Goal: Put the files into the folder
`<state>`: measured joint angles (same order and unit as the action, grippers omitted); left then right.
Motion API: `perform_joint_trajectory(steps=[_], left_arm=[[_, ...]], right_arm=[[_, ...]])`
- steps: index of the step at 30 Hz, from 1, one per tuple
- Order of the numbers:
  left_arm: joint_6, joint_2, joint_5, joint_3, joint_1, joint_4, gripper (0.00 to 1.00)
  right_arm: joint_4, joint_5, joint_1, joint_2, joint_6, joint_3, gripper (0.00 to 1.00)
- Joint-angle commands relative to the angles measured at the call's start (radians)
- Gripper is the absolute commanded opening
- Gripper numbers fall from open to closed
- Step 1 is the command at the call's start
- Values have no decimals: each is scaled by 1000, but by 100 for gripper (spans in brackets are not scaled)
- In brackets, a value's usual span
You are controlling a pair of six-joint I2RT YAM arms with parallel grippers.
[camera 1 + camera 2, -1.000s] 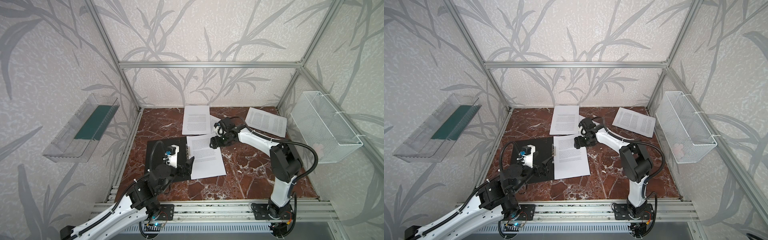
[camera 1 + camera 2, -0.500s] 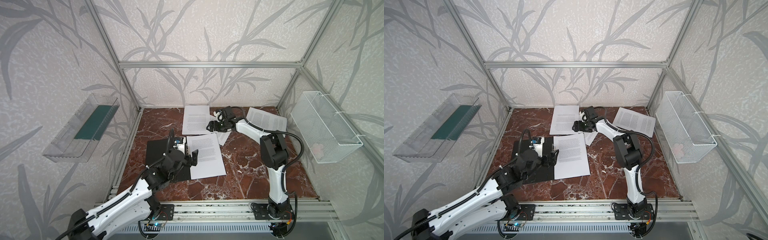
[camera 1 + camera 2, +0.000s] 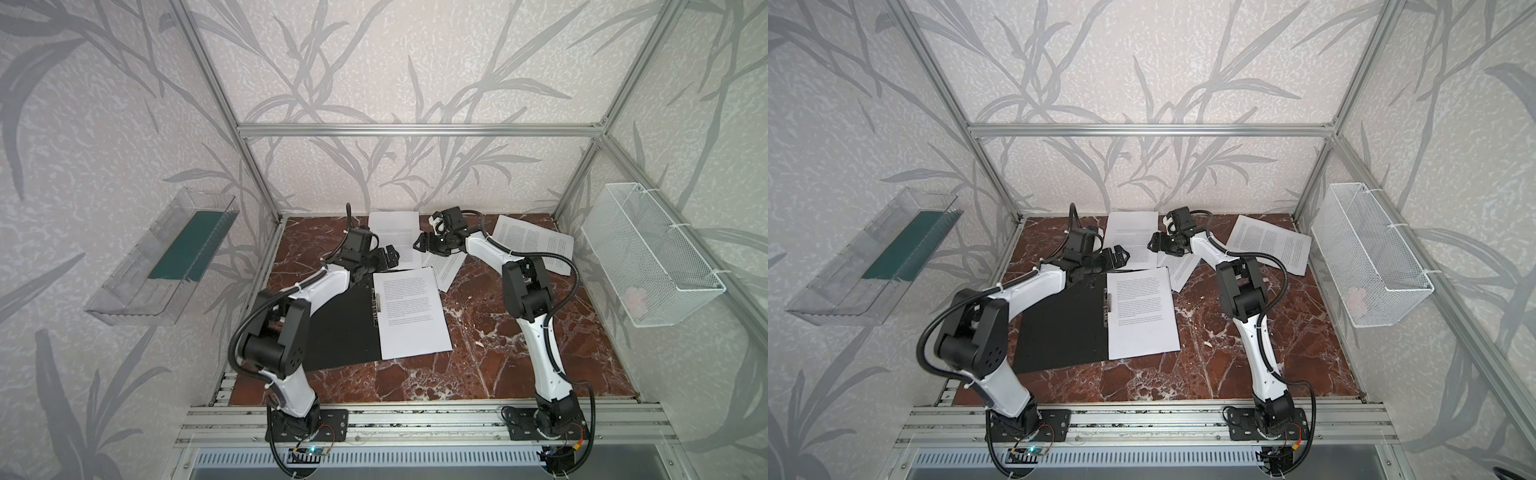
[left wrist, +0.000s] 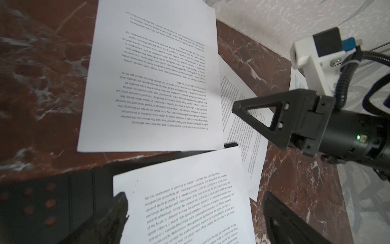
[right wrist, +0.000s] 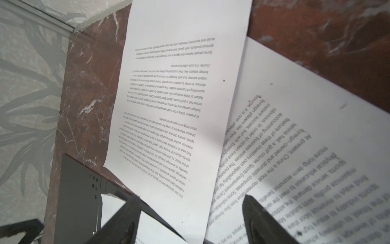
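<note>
The folder (image 3: 345, 328) (image 3: 1059, 328) lies open on the marble floor, black inside up, with a metal clip bar (image 3: 377, 305). One printed sheet (image 3: 411, 311) (image 3: 1142, 311) (image 4: 190, 202) rests on its right half. Three more files lie loose: one at the back centre (image 3: 395, 232) (image 4: 152, 84) (image 5: 173, 105), a skewed one (image 3: 446, 266) (image 5: 295, 147) partly under it, and one at the back right (image 3: 532, 243). My left gripper (image 3: 390, 255) (image 4: 194, 196) hovers open over the folder's far edge. My right gripper (image 3: 419, 245) (image 5: 191, 198) is open and empty above the back sheet's near corner.
A clear plastic tray (image 3: 166, 257) holding something green hangs on the left wall. A white wire basket (image 3: 648, 257) hangs on the right wall. The two grippers face each other closely; the right one's finger (image 4: 263, 118) shows in the left wrist view.
My left gripper has swung from over the folder's middle toward the back, to its far edge. My right gripper has moved back from the sheet in the folder, narrowing slightly.
</note>
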<state>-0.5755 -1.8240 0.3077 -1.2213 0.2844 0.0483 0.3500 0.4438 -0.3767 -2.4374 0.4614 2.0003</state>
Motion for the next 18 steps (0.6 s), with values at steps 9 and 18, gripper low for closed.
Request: perform_joint_trajectory(steps=[9, 18], left_arm=[[110, -385, 208, -420, -82, 201, 99], [161, -537, 236, -563, -96, 331, 99]], right_arm=[[-39, 81, 19, -96, 43, 57, 76], [9, 72, 22, -148, 56, 132, 75]])
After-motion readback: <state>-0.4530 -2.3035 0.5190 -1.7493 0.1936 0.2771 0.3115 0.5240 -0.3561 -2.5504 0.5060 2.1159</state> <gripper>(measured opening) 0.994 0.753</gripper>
